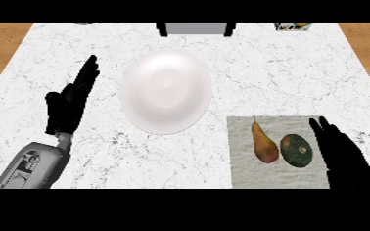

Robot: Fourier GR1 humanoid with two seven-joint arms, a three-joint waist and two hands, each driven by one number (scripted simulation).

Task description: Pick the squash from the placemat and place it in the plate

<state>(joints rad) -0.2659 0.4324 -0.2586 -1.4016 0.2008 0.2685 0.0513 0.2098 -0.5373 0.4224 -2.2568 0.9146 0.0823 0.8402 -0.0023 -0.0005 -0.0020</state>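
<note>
Bright, even light, soft sheen on plate (165, 92)

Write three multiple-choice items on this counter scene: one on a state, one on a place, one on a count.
1. The white round plate holds:
A nothing
B a spoon
C bread

2. The dark green round squash lies:
A in the plate
B on the grey cloth placemat
C in a basket

3. Pieces of produce on the placemat:
A one
B two
C three

Answers:
1 A, the plate's white surface shows bare.
2 B, the squash rests on the placemat beside the brown pear.
3 B, only the pear and the squash lie there.
</note>
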